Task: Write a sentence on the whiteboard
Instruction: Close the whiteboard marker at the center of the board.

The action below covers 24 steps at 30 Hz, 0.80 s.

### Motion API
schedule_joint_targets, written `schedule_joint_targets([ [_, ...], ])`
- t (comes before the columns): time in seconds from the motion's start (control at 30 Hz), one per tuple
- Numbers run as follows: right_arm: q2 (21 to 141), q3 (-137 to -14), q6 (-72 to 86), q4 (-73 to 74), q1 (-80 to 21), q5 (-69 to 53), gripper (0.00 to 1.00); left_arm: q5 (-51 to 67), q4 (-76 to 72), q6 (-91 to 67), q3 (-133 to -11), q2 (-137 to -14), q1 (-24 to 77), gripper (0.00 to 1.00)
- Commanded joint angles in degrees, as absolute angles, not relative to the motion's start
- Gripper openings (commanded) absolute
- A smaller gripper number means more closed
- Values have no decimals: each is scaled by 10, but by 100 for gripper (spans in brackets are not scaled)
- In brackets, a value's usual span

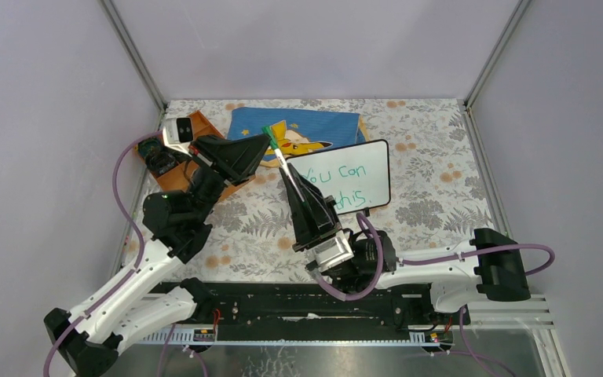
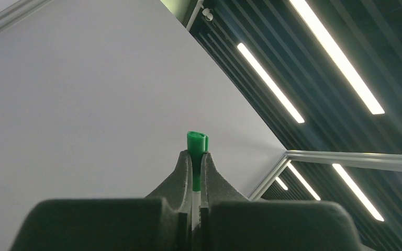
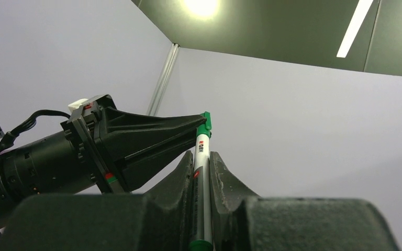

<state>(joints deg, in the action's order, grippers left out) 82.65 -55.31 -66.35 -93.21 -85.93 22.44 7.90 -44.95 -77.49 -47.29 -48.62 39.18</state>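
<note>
Currently both arms meet above the table (image 1: 440, 181), just left of the whiteboard (image 1: 378, 161). Right gripper (image 1: 290, 174) is clamped on the barrel of the marker (image 1: 283, 161), which points up and toward the rear. Left gripper (image 1: 268, 143) is pinched tight on the green cap (image 1: 267, 132) at the marker's far end. Whiteboard sits right of centre, just beside the near edge of the blue cloth (image 1: 314, 122). The sentence (image 1: 338, 174) shows on it in green, two lines, with its left part hidden behind the right gripper. Judgement: writing looks done, so the step in hand is probably seating the cap, though pulling it off cannot be ruled out. To do it well: hold cap and barrel on one axis and push straight along the barrel with no sideways load. The right grip should be firm enough that the barrel does not slide through the pads, and the left should let go only once the cap is home. Containers: one orange tray (image 1: 206, 123) at rear left, mostly covered by the left arm; contents cannot be told.
</note>
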Motion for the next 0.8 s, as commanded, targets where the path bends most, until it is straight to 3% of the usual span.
schedule_joint_targets([
  [0.0, 837, -574, -643, -979, -861, 177, 0, 138, -420, -749, -488, -483, 398, 0],
  [0.2, 830, -568, -641, -978, -861, 177, 0, 122, -391, -728, -496, -469, 398, 21],
  [0.57, 827, -563, -644, -978, -861, 173, 0, 111, -381, -720, -498, -465, 398, 30],
  [0.77, 819, -556, -639, -979, -861, 171, 0, 99, -364, -708, -505, -461, 398, 67],
])
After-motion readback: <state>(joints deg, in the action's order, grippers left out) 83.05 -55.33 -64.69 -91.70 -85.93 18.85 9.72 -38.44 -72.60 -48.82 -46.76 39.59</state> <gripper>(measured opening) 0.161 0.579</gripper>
